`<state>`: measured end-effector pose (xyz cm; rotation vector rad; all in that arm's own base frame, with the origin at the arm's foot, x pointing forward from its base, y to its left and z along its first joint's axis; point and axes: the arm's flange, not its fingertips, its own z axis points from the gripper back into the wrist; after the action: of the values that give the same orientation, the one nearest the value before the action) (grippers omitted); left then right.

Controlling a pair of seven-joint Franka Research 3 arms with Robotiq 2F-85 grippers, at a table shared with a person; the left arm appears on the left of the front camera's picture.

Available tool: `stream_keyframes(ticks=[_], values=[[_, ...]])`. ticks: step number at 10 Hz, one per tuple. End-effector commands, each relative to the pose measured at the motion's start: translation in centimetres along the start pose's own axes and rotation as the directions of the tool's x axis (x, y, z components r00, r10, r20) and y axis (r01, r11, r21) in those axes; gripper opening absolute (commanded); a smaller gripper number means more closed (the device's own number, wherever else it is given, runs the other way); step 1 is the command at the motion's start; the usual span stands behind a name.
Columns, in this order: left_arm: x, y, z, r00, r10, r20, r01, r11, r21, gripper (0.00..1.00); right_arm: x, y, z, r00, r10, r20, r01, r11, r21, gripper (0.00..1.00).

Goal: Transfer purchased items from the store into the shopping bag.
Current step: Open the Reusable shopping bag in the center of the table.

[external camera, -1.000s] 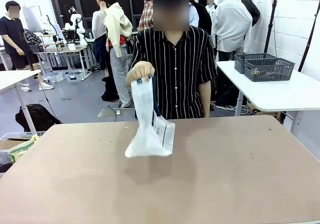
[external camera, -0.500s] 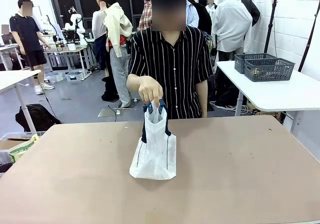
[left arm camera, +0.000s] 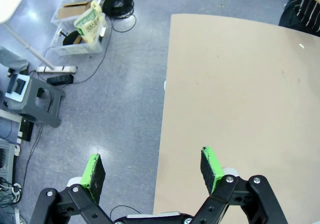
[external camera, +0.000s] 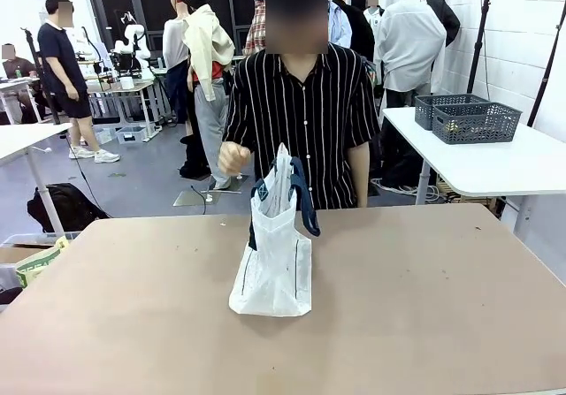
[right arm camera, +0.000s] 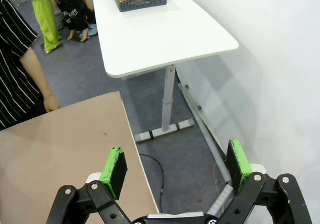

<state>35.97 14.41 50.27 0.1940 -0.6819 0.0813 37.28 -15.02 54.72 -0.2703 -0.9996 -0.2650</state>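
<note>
Translucent white plastic is forming the shopping bag [external camera: 274,267], which is standing upright on the brown desk [external camera: 424,307], about midway between its near and far edges and a little left of the middle. Its navy handles [external camera: 303,202] are sticking up and drooping to the right. 1 hand [external camera: 234,157] of the person in the striped shirt is hovering, loosely curled, just left of the bag's top and apart from it.

Out at the desk's left edge, the left gripper [left arm camera: 151,165] is hanging with its jaws spread wide and nothing between them, 1 green pad over the desk and 1 over the grey floor. Over the right edge, near the far corner, the right gripper [right arm camera: 175,164] is hanging likewise wide apart and empty.

Beyond that corner, 2 dark lattice baskets [external camera: 473,121] are sitting on a white side table [external camera: 522,170].
</note>
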Motion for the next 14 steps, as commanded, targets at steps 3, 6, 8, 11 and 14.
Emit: stream_keyframes(ticks=[3,6,8,11,14], values=[[1.4,-1.7,-0.2,1.0,-0.006,0.006,0.006,0.998,-0.07,1.0,0.0,0.0,0.0,1.0,0.0,0.0,0.0,1.0,0.0,1.0],[6.3,-8.9,1.2,0.98,-0.154,0.126,0.184,0.943,-0.277,1.0,2.7,10.1,1.9,0.995,0.085,-0.048,-0.074,0.978,0.196,1.0],[9.2,-13.2,2.0,0.96,-0.208,0.19,0.268,0.882,-0.387,1.0,2.8,17.0,4.3,0.977,0.189,-0.103,-0.151,0.943,0.296,1.0],[7.7,-14.4,3.4,0.967,-0.185,0.173,0.231,0.924,-0.305,1.0,2.1,15.7,3.6,0.984,0.171,-0.05,-0.153,0.957,0.247,1.0],[8.9,-17.0,2.9,0.973,-0.162,0.165,0.214,0.898,-0.384,1.0,2.5,16.6,4.1,0.981,0.178,-0.072,-0.152,0.948,0.279,1.0]])
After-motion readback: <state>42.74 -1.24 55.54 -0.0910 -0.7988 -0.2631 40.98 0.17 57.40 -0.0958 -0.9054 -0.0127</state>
